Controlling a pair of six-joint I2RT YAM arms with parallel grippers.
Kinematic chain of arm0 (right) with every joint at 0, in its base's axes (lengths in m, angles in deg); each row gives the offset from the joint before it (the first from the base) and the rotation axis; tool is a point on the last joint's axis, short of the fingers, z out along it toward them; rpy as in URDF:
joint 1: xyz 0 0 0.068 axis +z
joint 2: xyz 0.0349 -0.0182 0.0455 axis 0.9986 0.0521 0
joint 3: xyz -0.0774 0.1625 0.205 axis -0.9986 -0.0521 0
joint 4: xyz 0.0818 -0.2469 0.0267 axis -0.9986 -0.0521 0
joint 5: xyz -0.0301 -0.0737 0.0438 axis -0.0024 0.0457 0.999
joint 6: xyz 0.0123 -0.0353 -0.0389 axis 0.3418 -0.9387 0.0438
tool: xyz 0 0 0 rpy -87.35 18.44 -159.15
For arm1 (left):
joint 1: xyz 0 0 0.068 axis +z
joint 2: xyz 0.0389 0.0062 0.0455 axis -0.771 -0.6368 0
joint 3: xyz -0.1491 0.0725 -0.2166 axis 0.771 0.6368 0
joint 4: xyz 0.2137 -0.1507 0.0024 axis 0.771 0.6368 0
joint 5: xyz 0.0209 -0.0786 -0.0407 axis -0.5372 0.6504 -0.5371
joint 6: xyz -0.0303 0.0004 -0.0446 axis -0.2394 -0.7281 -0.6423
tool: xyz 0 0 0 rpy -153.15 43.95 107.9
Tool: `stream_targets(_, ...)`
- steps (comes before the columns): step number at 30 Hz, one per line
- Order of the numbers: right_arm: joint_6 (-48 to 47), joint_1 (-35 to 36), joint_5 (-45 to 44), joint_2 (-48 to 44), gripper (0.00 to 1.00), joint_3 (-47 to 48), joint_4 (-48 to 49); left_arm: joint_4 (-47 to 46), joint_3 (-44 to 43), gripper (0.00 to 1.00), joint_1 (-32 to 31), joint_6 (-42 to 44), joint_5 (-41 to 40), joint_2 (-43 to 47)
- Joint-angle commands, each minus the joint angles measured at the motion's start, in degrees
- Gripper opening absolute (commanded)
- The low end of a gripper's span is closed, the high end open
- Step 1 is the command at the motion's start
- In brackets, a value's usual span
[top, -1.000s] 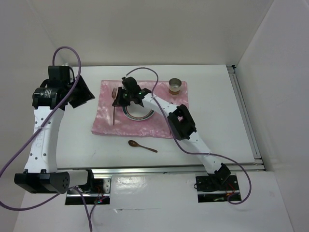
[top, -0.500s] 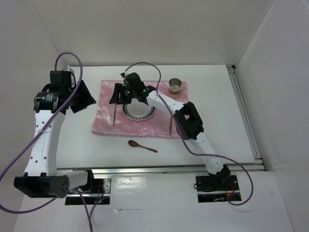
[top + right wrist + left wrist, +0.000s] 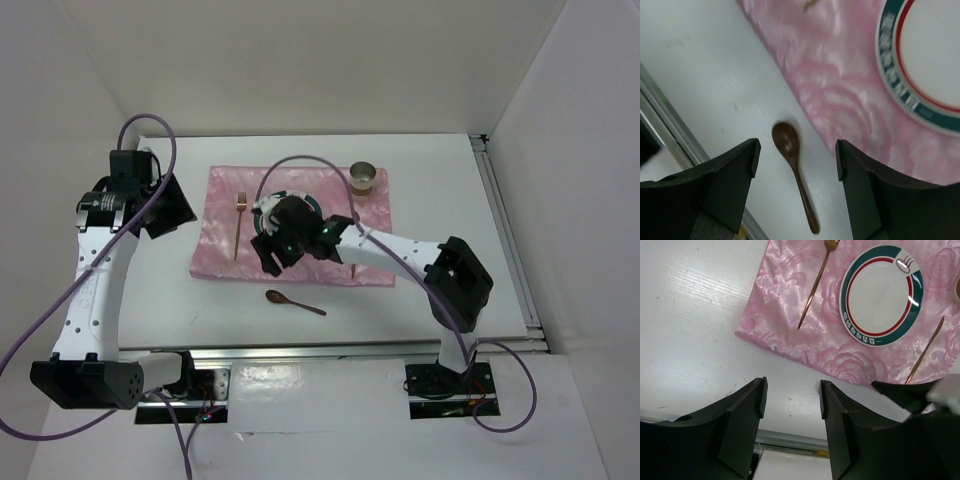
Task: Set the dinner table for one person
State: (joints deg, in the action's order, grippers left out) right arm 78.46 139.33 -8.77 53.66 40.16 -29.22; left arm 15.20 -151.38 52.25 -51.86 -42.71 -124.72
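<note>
Short of where the spoon (image 3: 796,181) lies (beside the mat (image 3: 840,100)), the right tool (image 3: 798,145) gapes

The dinner table (image 3: 450,200) is plain white. The mat (image 3: 785,300) is shiny pink with big pale roses all over it. In the upper right of the left wrist view, the plate (image 3: 881,295) is white in the middle, with a thin red ring and a wide dark green edge with small white marks. The fork (image 3: 812,290) is a coppery pink-gold, and so is the thin metal stick (image 3: 925,352) to the right of the plate. The spoon (image 3: 790,150) is dark brown. The cup (image 3: 363,180) looks tan with brown inside. The left gripper (image 3: 791,390) and the right gripper (image 3: 797,150) are black. The arms (image 3: 90,290) are white with black parts, and the cables (image 3: 40,320) are purple.
</note>
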Motion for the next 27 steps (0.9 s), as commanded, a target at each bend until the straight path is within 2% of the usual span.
stream_targets(1,-6.0,2.9,-8.5,-1.3,0.74,-6.3,-5.7,-1.3,-0.3,0.62,0.3,1.5,-0.9,0.2)
stream_targets(5,-6.7,4.1,-8.5,-3.1,0.74,-13.1,-3.2,-2.6,0.7,0.62,0.3,0.9,0.3,0.2)
stream_targets(12,-7.2,5.4,-7.3,0.8,0.74,-17.2,-1.3,-3.2,3.1,0.62,-0.2,-0.2,1.5,0.2)
stream_targets(20,-6.7,7.3,-8.4,2.5,0.59,-19.2,-0.2,-3.7,3.1,0.62,-0.7,-0.7,1.0,0.2)
stream_targets(23,-6.2,8.5,-10.5,1.7,0.41,-19.2,-1.1,-3.7,3.1,0.62,-0.7,-0.7,1.0,0.2)
stream_targets(24,-6.2,9.3,-11.3,1.7,0.34,-19.2,-1.1,-3.7,3.1,0.62,-0.7,-0.7,1.0,0.2)
stream_targets(25,-6.2,9.8,-12.2,0.3,0.21,-18.7,-2.9,-3.7,3.1,0.62,-0.7,-0.7,1.0,0.2)
stream_targets(27,-5.1,10.7,-14.5,-1.3,0.10,-17.3,-4.7,-4.2,2.6,0.62,-0.7,-0.7,1.0,-0.3)
